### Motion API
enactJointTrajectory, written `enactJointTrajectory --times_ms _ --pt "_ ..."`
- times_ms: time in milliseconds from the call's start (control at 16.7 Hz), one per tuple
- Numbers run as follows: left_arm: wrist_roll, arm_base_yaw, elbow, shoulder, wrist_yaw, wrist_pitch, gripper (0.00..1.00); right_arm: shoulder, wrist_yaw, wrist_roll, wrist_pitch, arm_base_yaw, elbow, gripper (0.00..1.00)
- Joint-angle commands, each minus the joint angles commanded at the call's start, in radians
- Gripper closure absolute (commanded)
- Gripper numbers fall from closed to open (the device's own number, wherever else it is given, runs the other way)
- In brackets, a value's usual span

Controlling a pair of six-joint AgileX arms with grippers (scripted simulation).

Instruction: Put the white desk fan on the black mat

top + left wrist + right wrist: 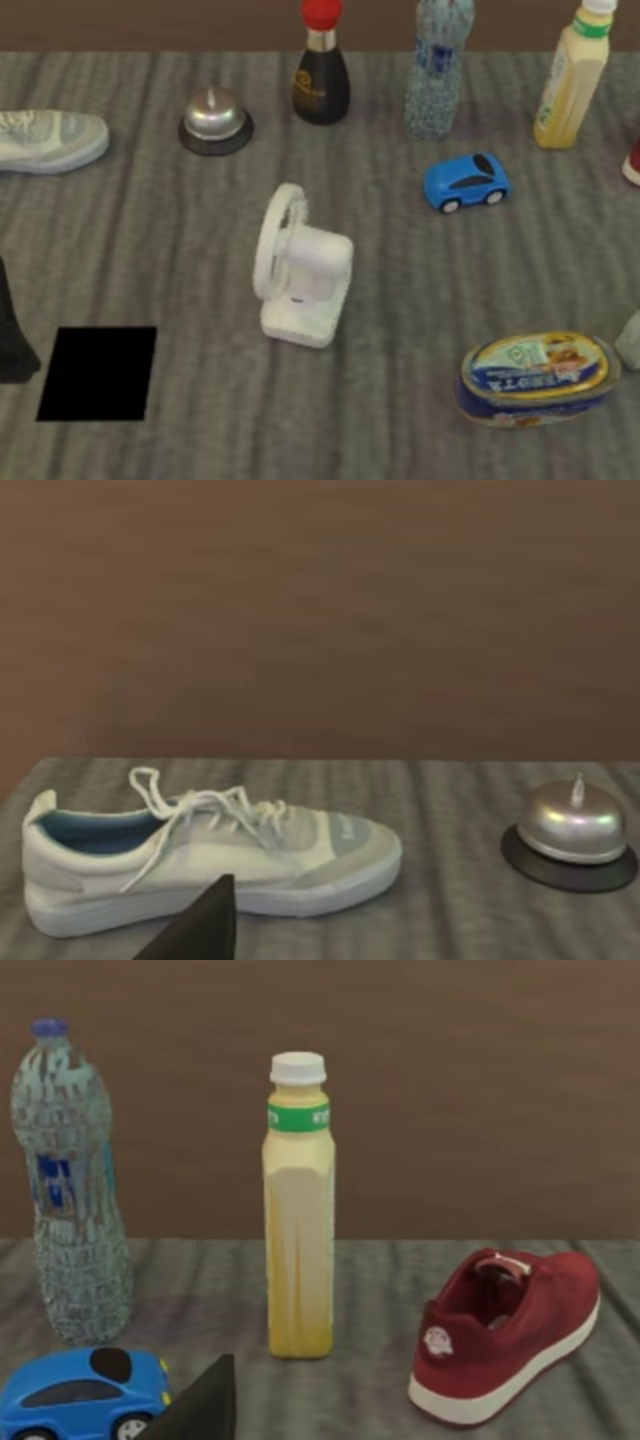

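Task not started: white desk fan (300, 268) upright mid-worktop, well apart from black mat (98, 373). Both arms parked; jaw state indeterminable.

We observe the white desk fan (303, 268) in smooth white plastic, the black mat (98, 373) flat matt, the bell (575, 822) in polished metal, the toy car (466, 182) glossy, the surface (400, 300) with a streaky wood-grain look.

Grey table (400, 300) — white desk fan (300, 268), black mat (98, 373), clutter.
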Motion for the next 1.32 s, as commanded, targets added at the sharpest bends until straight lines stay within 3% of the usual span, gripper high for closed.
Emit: enactJointTrajectory --times_ms 240,540,1320 --pt "0.002 -0.008 0.025 0.030 0.005 -0.023 0.00 0.000 0.000 0.000 0.000 0.000 0.000 0.00" --pt "0.003 -0.076 0.240 0.272 0.033 -0.203 0.00 0.000 0.000 0.000 0.000 0.000 0.000 0.00" --pt "-0.122 -0.389 1.378 1.444 0.064 -1.040 0.00 0.000 0.000 0.000 0.000 0.000 0.000 0.00"
